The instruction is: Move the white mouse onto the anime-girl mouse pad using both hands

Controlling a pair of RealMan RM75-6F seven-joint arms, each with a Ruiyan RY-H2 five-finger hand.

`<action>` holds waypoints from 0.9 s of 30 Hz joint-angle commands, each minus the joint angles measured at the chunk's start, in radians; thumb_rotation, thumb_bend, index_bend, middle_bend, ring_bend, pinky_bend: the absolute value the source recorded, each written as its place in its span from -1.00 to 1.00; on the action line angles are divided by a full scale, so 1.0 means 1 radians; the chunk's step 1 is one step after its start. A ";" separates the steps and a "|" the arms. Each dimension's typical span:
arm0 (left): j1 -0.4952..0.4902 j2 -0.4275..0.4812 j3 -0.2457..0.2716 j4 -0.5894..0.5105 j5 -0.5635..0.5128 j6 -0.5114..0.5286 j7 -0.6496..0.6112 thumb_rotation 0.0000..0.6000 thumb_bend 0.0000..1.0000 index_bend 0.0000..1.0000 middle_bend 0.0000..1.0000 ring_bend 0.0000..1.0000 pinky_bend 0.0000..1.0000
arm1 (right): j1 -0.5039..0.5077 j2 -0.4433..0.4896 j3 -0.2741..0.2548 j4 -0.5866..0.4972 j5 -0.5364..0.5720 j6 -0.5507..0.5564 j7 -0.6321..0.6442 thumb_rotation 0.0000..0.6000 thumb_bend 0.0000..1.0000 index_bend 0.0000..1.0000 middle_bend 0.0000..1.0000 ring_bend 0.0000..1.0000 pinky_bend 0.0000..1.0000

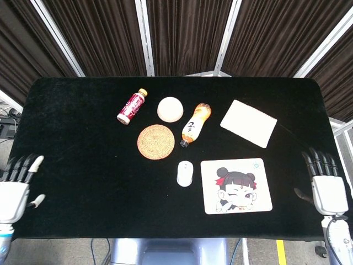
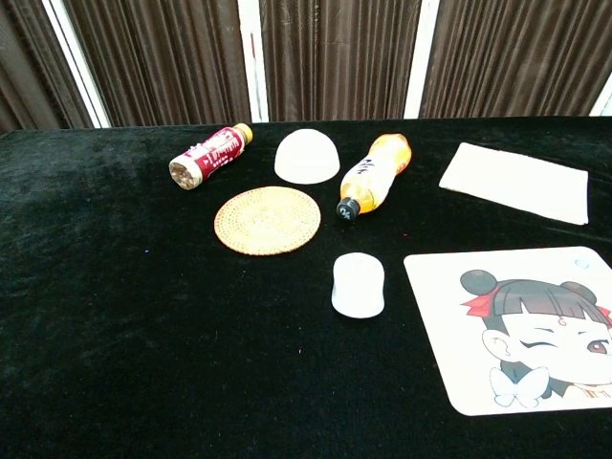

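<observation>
Mouse: the white mouse point(image 1: 185, 173) is seen lying on the black table point(image 1: 71, 110), just left of the pad and not on it; in the chest view point(image 2: 359, 284) a narrow strip of cloth is seen between the two.
Pad: the anime-girl pad point(image 1: 236, 185) is laid flat near the table's front edge, right of centre, with nothing resting on it.
Left hand: the left hand point(image 1: 15, 190) is held at the table's front left corner, well apart from the mouse; its fingers are spread and nothing is gripped. It is shown in the head view only.
Right hand: the right hand point(image 1: 327, 185) is held at the front right edge, right of the pad and not touching it; its fingers are apart and nothing is held.
Coaster: a round woven coaster point(image 1: 156, 142) is placed behind and left of the mouse.
Orange bottle: an orange bottle point(image 1: 196, 125) is laid on its side, its cap pointing towards the coaster.
Red bottle: a red bottle point(image 1: 132, 106) is laid on its side at the back left.
Bowl: a white bowl point(image 1: 170, 109) is set upside down between the two bottles.
Cloth: a folded white cloth point(image 1: 249, 122) is laid flat behind the pad.
</observation>
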 commanded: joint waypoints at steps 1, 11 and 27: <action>0.066 -0.031 0.000 0.099 0.013 0.044 -0.097 1.00 -0.75 -1.00 -1.00 -1.00 -1.00 | 0.044 -0.024 -0.002 0.028 -0.069 0.003 -0.027 1.00 -1.00 -0.90 -1.00 -1.00 -1.00; 0.085 -0.060 -0.050 0.192 -0.005 -0.011 -0.220 1.00 -0.75 -1.00 -1.00 -1.00 -1.00 | 0.178 -0.113 -0.001 0.053 -0.209 -0.052 -0.144 1.00 -1.00 -0.85 -1.00 -1.00 -1.00; 0.106 -0.067 -0.094 0.228 0.015 -0.020 -0.284 1.00 -0.75 -1.00 -1.00 -1.00 -1.00 | 0.385 -0.351 0.006 0.158 -0.256 -0.259 -0.256 1.00 -1.00 -0.83 -1.00 -1.00 -1.00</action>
